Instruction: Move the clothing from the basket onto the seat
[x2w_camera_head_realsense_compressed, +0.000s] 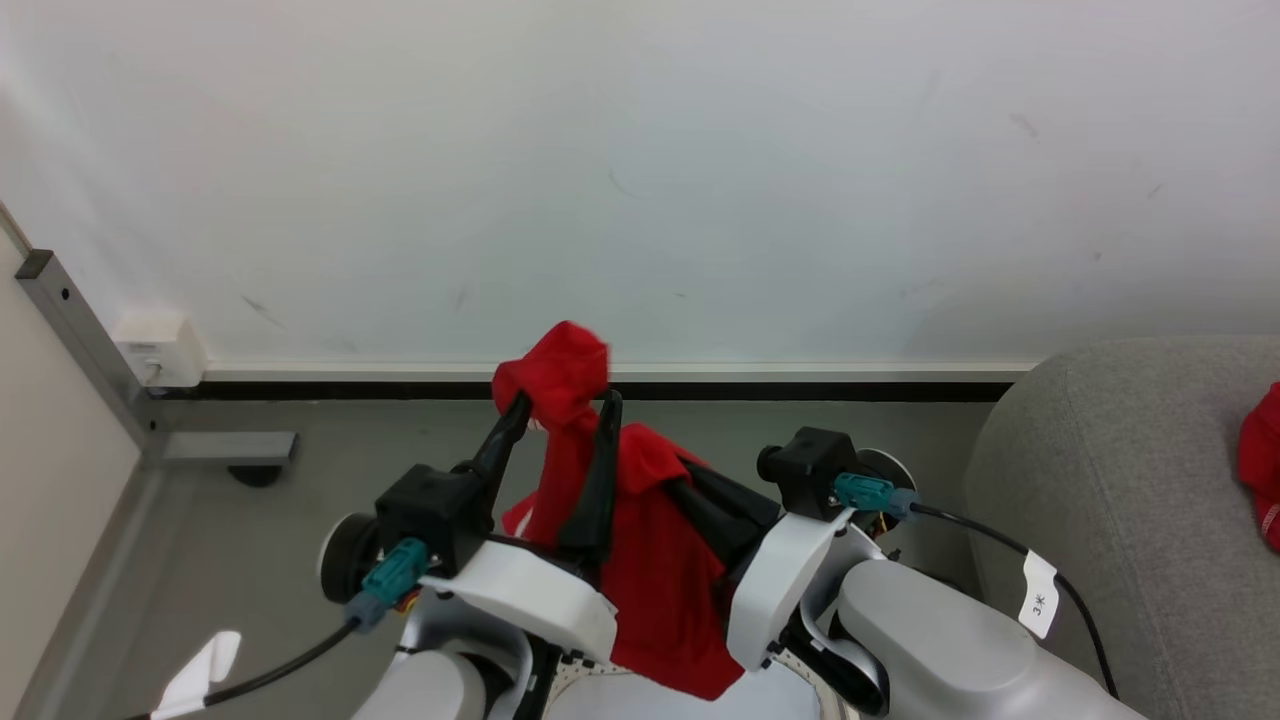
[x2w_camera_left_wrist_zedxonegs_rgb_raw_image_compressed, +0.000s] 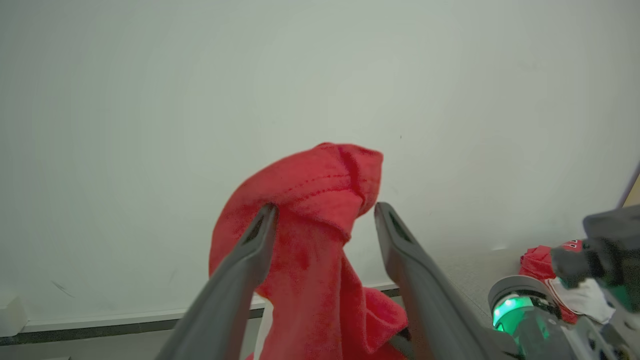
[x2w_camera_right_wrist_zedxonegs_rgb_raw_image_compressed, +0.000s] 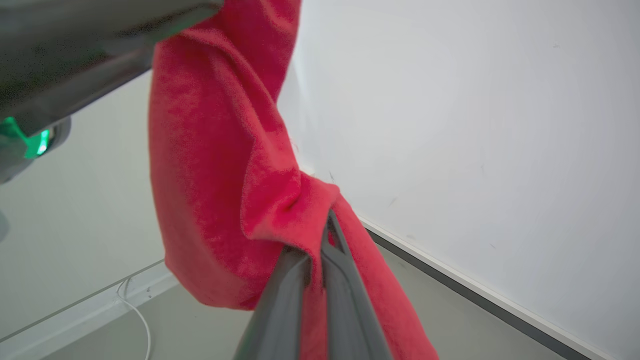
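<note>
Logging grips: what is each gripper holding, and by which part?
The right gripper pinches a fold of the red garment. The left gripper is open; the garment's top drapes over one of its fingers.

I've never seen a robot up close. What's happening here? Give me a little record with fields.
held item: red garment, lifted, hanging between the two arms
left jaws: spread open, the garment's top bunched between them
right jaws: closed, pinching a fold of the garment
seat: grey, on the robot's right, apart from the held garment
on seat: another red garment at the picture's edge
backdrop: pale wall, grey floor
</note>
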